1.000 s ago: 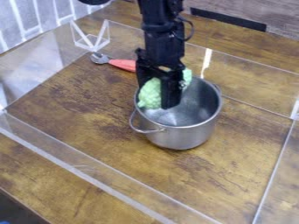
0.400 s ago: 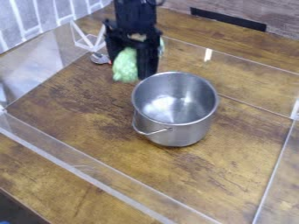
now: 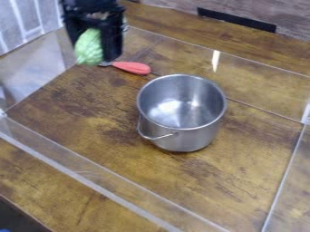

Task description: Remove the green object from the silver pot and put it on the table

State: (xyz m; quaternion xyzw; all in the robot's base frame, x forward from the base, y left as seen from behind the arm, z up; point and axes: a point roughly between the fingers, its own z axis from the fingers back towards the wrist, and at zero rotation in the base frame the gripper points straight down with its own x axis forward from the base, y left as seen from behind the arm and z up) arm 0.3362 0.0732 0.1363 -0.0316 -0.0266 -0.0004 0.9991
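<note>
The table (image 3: 85, 136) spreads widest, brown and wood-grained. On it the silver pot (image 3: 182, 112) stands upright, its wire handle at the rim. Above the table, well apart from the pot, the dark claw (image 3: 94, 34) is closed around the green object (image 3: 89, 47), which hangs at its lower end. How far the fingers part is too blurred to tell. The red-handled tool (image 3: 130, 67) lies near the claw in the view.

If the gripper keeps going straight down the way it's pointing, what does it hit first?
Probably the table, near its far left part, with the green object under the gripper touching first. Depth is unclear from this single view.
</note>
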